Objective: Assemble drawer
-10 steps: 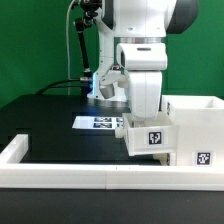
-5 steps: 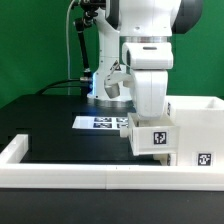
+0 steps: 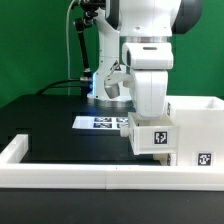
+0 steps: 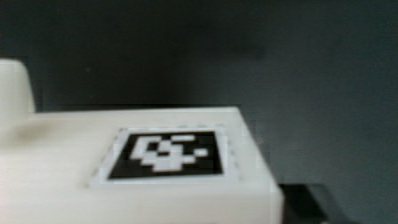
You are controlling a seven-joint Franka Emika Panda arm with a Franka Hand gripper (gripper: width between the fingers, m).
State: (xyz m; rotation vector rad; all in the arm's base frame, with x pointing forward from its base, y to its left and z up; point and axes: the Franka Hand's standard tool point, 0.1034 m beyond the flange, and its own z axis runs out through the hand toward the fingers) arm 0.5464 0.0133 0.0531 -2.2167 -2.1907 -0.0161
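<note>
Hanging over the tagged tray (image 3: 153, 137) beside the casing (image 3: 199, 130) near the table's front edge, gripper (image 3: 148, 112), grip state unclear, fingers hidden.

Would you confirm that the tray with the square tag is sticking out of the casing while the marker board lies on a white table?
Not quite: the table is black, as the exterior view shows. The tagged tray does stick out of the casing, and the marker board lies flat.
</note>
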